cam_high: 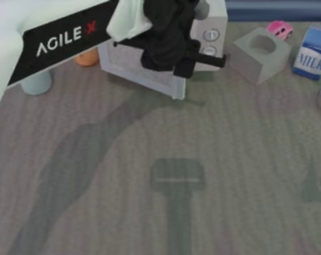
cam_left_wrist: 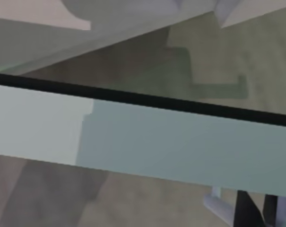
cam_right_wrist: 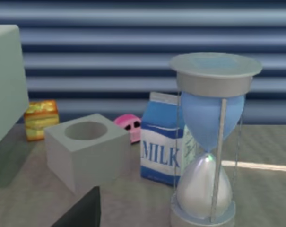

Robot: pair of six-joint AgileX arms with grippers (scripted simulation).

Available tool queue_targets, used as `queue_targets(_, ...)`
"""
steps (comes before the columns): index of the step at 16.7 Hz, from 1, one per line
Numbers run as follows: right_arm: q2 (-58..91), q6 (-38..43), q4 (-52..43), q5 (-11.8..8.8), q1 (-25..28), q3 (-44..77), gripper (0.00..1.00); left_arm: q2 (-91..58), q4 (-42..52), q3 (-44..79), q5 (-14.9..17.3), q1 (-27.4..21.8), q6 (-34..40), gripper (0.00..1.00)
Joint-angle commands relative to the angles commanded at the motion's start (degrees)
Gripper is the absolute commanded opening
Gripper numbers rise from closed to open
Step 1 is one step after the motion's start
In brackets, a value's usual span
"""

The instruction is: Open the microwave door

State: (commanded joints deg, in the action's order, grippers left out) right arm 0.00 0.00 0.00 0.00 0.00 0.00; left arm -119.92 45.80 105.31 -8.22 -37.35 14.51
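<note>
One gripper, the left gripper (cam_high: pixel 200 62), is seen at the microwave (cam_high: pixel 210 32); the microwave door (cam_high: pixel 149 71), swung partly outward, lies just beside its fingers, whose spread cannot be told.

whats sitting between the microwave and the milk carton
In the top view, a grey cube with a round hole lies between the white microwave and the blue-and-white milk carton.
</note>
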Motion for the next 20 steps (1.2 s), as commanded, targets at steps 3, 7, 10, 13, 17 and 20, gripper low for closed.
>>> queue_targets(3, 0.0, 0.0, 0.0, 0.0, 0.0, 0.0, 1.0, 1.4, -1.0, -2.4, 0.9, 0.4, -1.9, 0.0)
queue_targets(7, 0.0, 0.0, 0.0, 0.0, 0.0, 0.0, 1.0, 1.4, -1.0, -2.4, 0.9, 0.4, -1.9, 0.0)
queue_targets(10, 0.0, 0.0, 0.0, 0.0, 0.0, 0.0, 1.0, 1.4, -1.0, -2.4, 0.9, 0.4, -1.9, 0.0)
queue_targets(13, 0.0, 0.0, 0.0, 0.0, 0.0, 0.0, 1.0, 1.4, -1.0, -2.4, 0.9, 0.4, -1.9, 0.0)
queue_targets(17, 0.0, 0.0, 0.0, 0.0, 0.0, 0.0, 1.0, 1.4, -1.0, -2.4, 0.9, 0.4, -1.9, 0.0)
queue_targets(20, 0.0, 0.0, 0.0, 0.0, 0.0, 0.0, 1.0, 1.4, -1.0, -2.4, 0.9, 0.4, -1.9, 0.0)
